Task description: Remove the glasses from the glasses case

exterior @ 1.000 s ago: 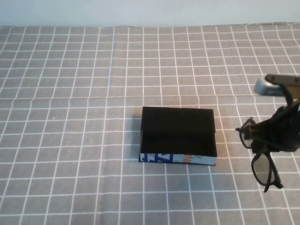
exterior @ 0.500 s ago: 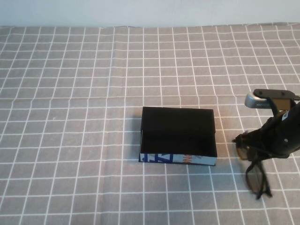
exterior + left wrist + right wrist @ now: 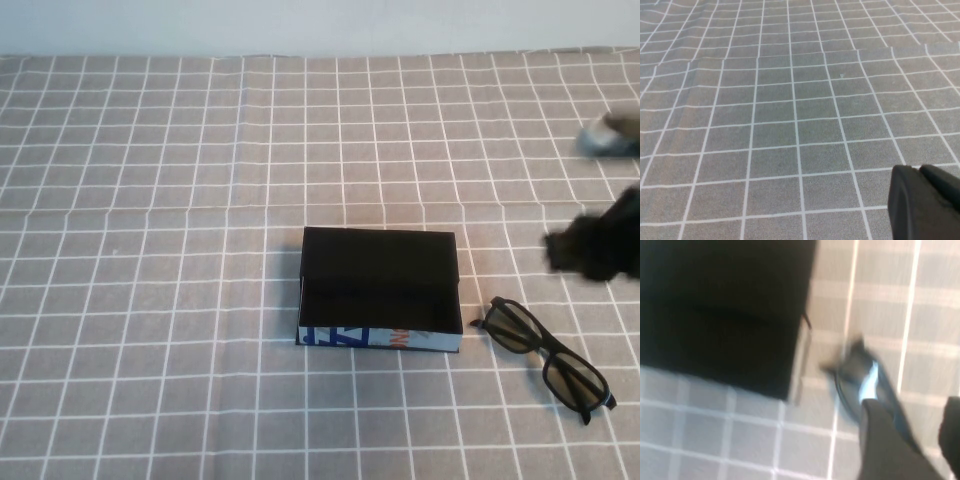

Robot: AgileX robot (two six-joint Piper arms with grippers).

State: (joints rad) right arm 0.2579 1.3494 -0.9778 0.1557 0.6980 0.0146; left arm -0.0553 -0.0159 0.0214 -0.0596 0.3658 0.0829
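Both grippers, left and right, lie apart from glasses.

The counter is spread with a grey cloth ruled in white squares, with a crease running across it behind the case. The case sits open on the cloth, black inside, its flap laid back flat and its white printed side facing the robot. The glasses lie on the cloth just right of the case, angled, with a small gap between them.

The left end effector hangs above bare cloth, away from the case. The right end effector is blurred, above the cloth right of the case, behind the glasses.
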